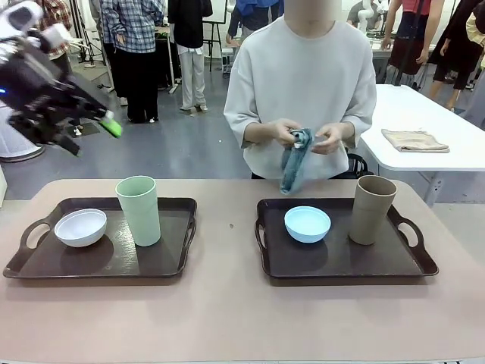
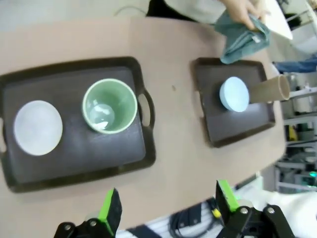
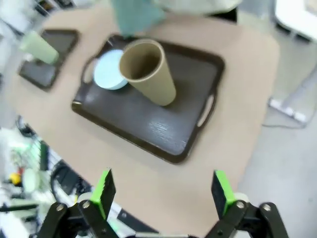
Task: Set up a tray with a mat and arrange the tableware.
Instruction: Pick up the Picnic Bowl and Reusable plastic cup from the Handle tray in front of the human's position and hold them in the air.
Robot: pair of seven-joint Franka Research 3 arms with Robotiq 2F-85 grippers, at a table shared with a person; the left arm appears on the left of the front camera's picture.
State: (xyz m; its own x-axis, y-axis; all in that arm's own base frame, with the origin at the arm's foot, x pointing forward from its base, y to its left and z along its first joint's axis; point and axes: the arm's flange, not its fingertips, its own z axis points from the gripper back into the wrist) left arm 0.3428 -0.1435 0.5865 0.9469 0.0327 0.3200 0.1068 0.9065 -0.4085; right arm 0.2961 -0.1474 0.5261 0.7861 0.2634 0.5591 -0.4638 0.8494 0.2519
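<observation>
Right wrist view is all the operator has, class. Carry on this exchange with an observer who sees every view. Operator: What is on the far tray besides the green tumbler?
Observer: A white bowl sits on that left tray, beside the green tumbler and not touching it.
Operator: Who has that blue-green cloth?
Observer: The person at the far side holds the cloth in both hands, above the table's far edge.
Operator: Where is the left gripper?
Observer: The left gripper hangs open, raised above the table's left side, holding nothing.
</observation>
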